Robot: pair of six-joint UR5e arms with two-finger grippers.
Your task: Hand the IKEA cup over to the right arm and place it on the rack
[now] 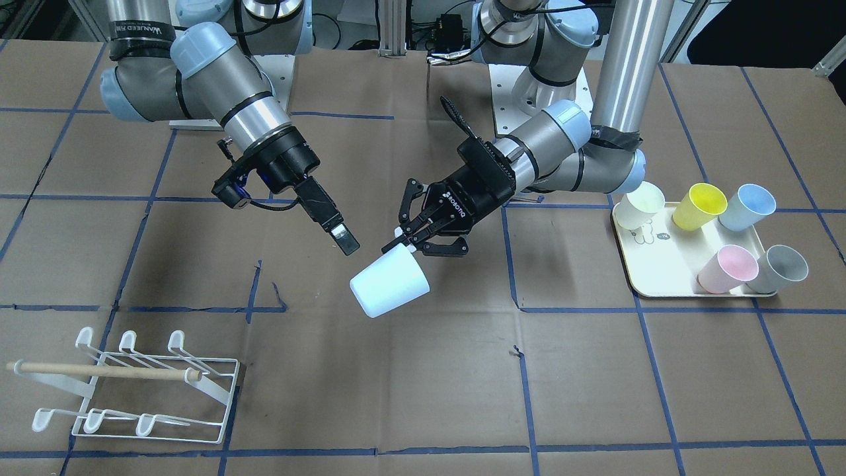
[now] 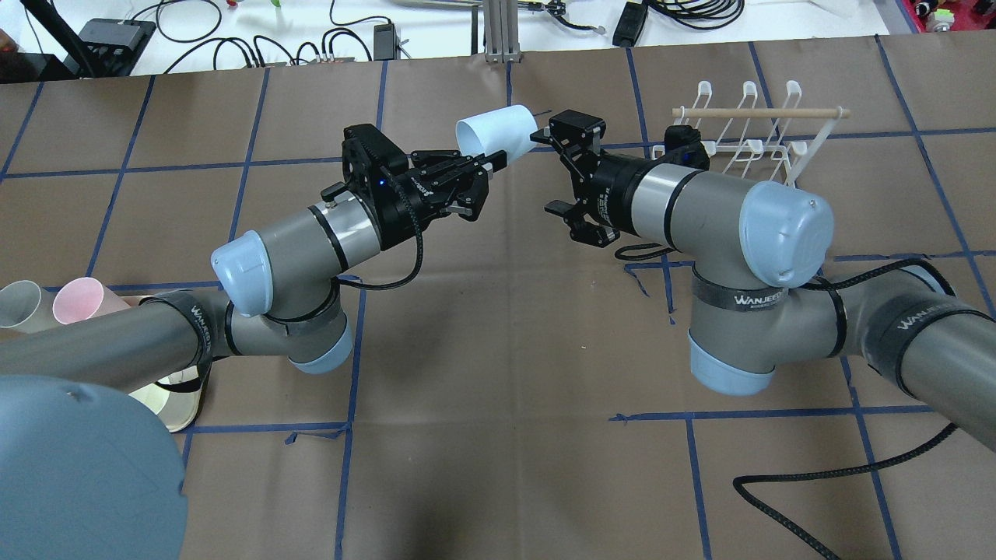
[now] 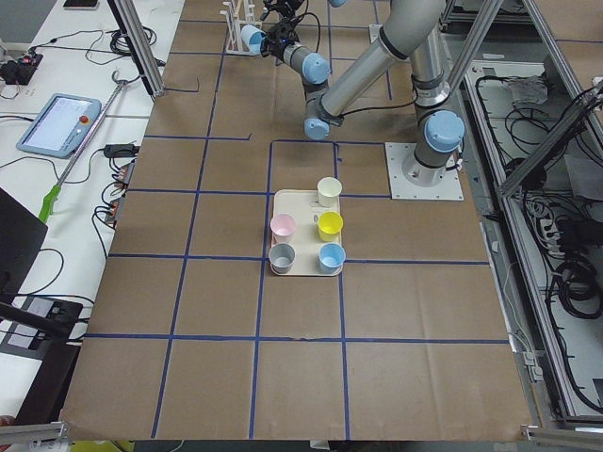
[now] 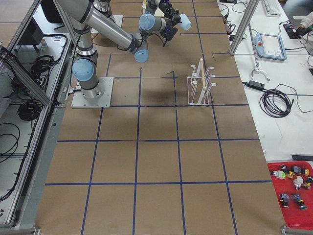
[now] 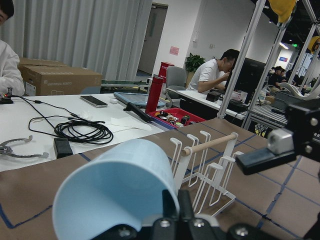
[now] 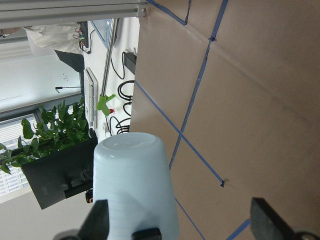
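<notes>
Overhead and front cameras face each other; both wrist cameras closely share the cup point(image 5: 115, 187).

Tray point(image 2: 175, 408) mostly hidden under left arm point(image 2: 296, 241), rack point(image 2: 766, 113) partly behind right arm point(image 2: 700, 202)

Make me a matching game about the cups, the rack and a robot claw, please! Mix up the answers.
1. pale blue cup
2. yellow cup
3. rack
4. right claw

A. on the cream tray
B. open, holding nothing
C. gripped by the left claw
D. on the table, no cups on it

Pairs: 1-C, 2-A, 3-D, 4-B
</notes>
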